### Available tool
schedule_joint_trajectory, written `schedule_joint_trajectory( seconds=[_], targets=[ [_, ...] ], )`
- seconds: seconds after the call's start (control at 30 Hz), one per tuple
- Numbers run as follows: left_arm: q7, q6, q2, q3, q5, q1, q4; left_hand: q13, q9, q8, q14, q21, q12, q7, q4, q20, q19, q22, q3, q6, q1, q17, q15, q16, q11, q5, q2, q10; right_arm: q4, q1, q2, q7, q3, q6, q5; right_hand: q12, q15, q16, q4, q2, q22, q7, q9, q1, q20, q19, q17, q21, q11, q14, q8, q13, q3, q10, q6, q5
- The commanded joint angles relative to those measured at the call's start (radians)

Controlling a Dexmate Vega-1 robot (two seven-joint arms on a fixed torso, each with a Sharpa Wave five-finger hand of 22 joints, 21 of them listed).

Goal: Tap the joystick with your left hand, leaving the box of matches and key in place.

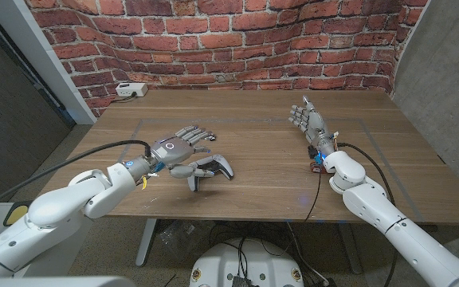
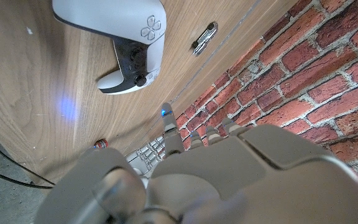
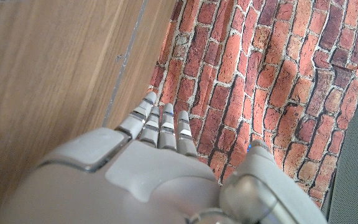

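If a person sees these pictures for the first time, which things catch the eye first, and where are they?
The left hand hangs over the white game controller near the middle of the wooden table, fingers spread. The right hand stands apart on the right side, holding nothing. A red brick wall stands behind the table.

A white socket box (image 1: 131, 90) lies beside the brick wall (image 1: 237, 40).

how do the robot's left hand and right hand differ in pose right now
The grey left hand is over the white and black game controller, back up; the grey right hand is apart from it on the far right of the wooden table.
The left hand's fingers point to the right; the right hand's point toward the brick wall.
Both hold nothing.
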Motion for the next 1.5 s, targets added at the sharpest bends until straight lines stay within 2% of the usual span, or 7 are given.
schedule_joint_trajectory(
  seconds=[0.03,0.43,0.8,1.5],
  targets=[
    [0.013,0.025,0.023,0.024,-0.015,-0.007,0.016,0.002,0.002,0.010,-0.111,0.008,0.006,0.001,0.002,0.010,-0.124,0.003,-0.006,0.017,0.004,0.001,-0.008,0.011,0.002,0.000,0.006,0.013,-0.005,0.001,0.002,-0.007,-0.005,-0.005,-0.002,0.002,-0.001,0.001,-0.006,0.009,0.003,0.001,0.005,0.002,0.000,0.001,0.003,0.000,-0.004,0.005,0.004,0.003,0.000,0.011,0.011,0.004],
    [0.003,0.028,0.048,0.074,-0.064,-0.040,0.036,0.002,0.001,0.009,-0.101,0.010,0.008,-0.009,0.001,0.012,-0.122,0.003,-0.006,0.026,0.008,0.001,-0.010,0.013,-0.001,0.001,0.009,0.019,0.001,0.000,0.005,-0.006,-0.004,-0.001,0.003,0.002,-0.001,0.002,-0.006,0.010,0.003,0.001,0.005,0.002,0.000,0.001,0.002,0.000,-0.005,0.007,0.004,0.003,-0.001,0.012,0.012,0.003],
    [0.002,0.051,0.068,0.087,-0.063,-0.036,0.027,0.002,0.001,0.011,-0.089,0.013,0.013,-0.016,-0.001,0.015,-0.115,0.003,-0.008,0.046,0.014,0.000,-0.012,0.014,-0.005,0.002,0.012,0.036,0.005,-0.002,0.005,-0.001,-0.004,0.004,0.008,0.001,-0.001,0.002,-0.007,0.011,0.003,0.001,0.005,0.002,0.000,0.000,0.002,0.000,-0.005,0.007,0.004,0.003,-0.001,0.012,0.014,0.003],
    [0.026,0.072,0.090,0.181,-0.071,-0.109,0.054,0.002,0.001,0.004,-0.075,0.016,0.015,-0.030,-0.002,0.019,-0.109,0.003,-0.009,0.046,0.020,0.000,-0.015,0.016,-0.007,0.003,0.018,0.045,-0.004,-0.028,-0.003,-0.006,0.006,0.011,0.014,0.001,-0.001,0.001,-0.009,0.013,0.003,0.000,0.005,0.002,0.001,-0.001,0.002,0.000,-0.005,0.008,0.003,0.003,-0.002,0.013,0.015,0.003]
  ],
)
